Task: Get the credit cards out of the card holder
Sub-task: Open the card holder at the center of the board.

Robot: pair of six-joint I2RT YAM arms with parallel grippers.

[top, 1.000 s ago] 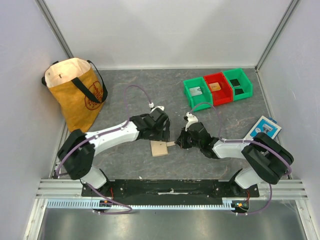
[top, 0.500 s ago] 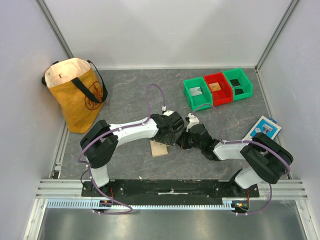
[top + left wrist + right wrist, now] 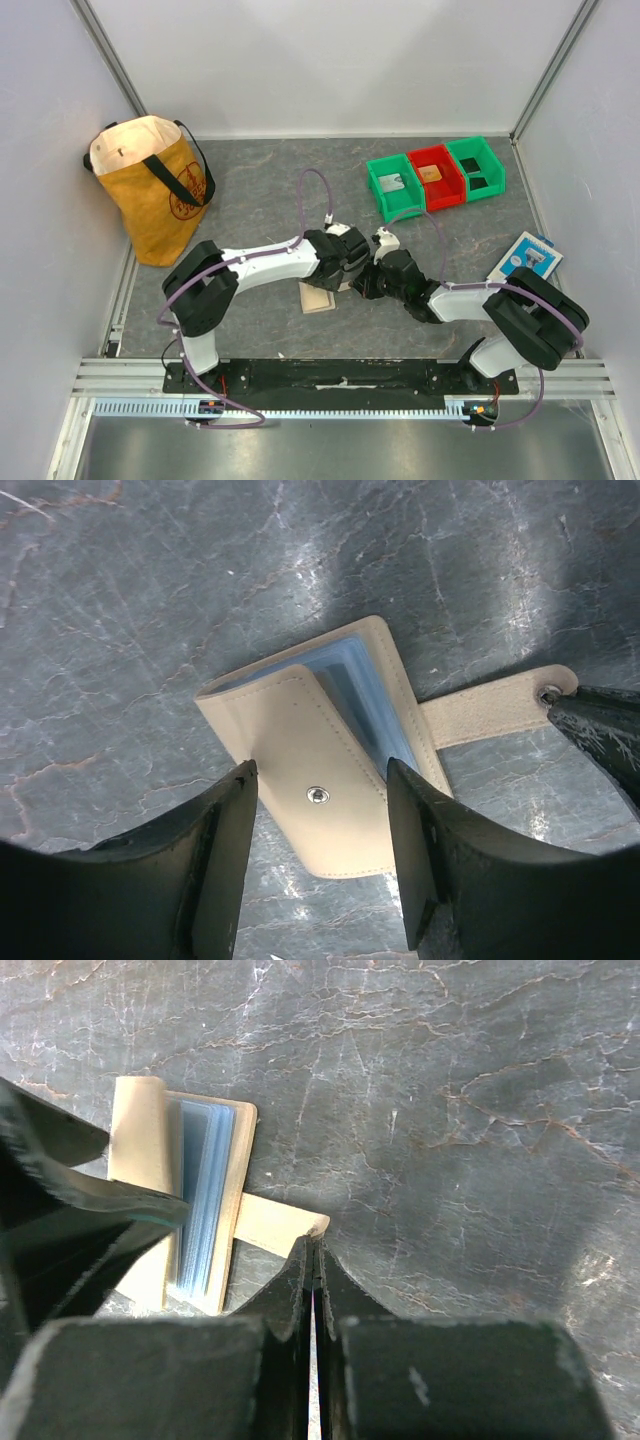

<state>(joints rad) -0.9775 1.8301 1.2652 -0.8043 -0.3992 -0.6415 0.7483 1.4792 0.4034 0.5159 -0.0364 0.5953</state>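
Observation:
The tan card holder lies on the dark table, its cover slightly raised over pale blue sleeves. Its tab sticks out sideways. My right gripper is shut on the tab's snap end; it also shows in the top view. My left gripper is open just above the holder's cover, one finger on each side of the snap stud; it is under the wrist in the top view. No card shows in the holder. An orange-tan card lies in the red bin, a black one in the right green bin.
Three small bins, green, red and green, stand at the back right. A blue-and-white packet lies at the right edge. A yellow tote bag stands at the left wall. The two wrists are close together.
My left arm turned and came down a little over the holder, next to my right gripper. The right gripper stayed on the tab. The holder has barely moved.

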